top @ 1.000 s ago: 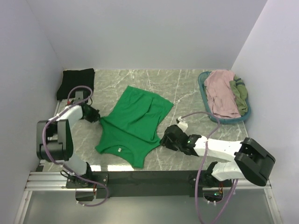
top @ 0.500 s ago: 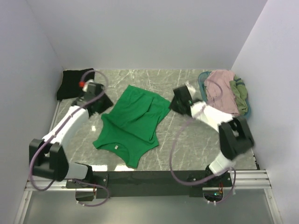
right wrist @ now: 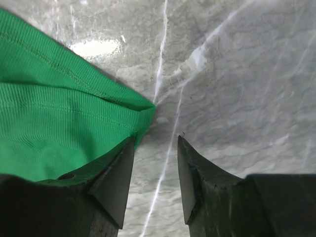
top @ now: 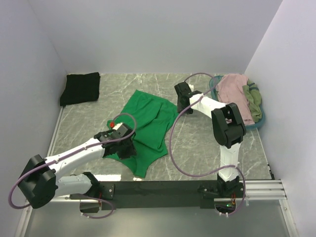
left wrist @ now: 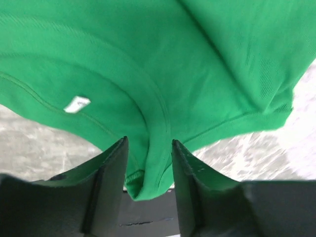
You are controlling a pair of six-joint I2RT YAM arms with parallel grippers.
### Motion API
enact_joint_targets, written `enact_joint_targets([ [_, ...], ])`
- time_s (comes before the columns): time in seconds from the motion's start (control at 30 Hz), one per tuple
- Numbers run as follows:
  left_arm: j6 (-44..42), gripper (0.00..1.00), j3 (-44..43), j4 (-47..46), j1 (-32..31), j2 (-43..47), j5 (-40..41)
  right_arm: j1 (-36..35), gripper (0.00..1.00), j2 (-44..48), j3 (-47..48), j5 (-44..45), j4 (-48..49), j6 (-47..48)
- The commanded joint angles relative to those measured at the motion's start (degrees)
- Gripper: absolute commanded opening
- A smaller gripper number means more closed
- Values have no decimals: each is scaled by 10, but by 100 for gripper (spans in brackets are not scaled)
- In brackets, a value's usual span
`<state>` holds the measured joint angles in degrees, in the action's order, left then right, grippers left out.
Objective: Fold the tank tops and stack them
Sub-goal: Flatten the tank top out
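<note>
The green tank top (top: 148, 116) lies spread flat at the centre of the table (top: 197, 148). At its 7 o'clock edge the left gripper (left wrist: 148, 143) stands part-open astride a bunched strap. At its 1 o'clock corner the right gripper (right wrist: 155, 140) stands part-open and empty, just beside the cloth.

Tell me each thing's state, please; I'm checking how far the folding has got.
Bright green cloth tank top: spread unfolded on the marble table.
Black cloth top: folded, far left corner.
Dusty pink cloth top: heaped in the teal oval basket.
Olive cloth top: crumpled in that basket.
Left hand: open, fingers astride the green top's near edge.
Right hand: open, beside the green top's far corner.
</note>
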<state>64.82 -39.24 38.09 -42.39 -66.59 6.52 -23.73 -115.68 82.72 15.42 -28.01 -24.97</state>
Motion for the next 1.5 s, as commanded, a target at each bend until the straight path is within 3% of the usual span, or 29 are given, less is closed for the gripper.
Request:
enact_joint_targets([
  [0.0, 38, 47, 10, 4, -39, -6, -8, 3, 47, -2, 23, 10, 8, 76],
  [0.2, 36, 60, 14, 1, -102, -1, -20, 3, 48, 5, 18, -19, 41, 146],
  [0.5, 28, 60, 18, 54, -131, 3, -40, 3, 48, -53, 98, -49, -28, 173],
  [1.0, 41, 61, 23, 27, -156, -18, -49, 3, 40, -58, 94, -51, -23, 174],
  [1.27, 48, 55, 26, 24, -162, -35, -35, 4, 4, -64, 101, -49, -29, 171],
  [1.47, 46, 41, 21, 22, -162, -43, -19, 16, 0, -61, 114, -41, -39, 157],
])
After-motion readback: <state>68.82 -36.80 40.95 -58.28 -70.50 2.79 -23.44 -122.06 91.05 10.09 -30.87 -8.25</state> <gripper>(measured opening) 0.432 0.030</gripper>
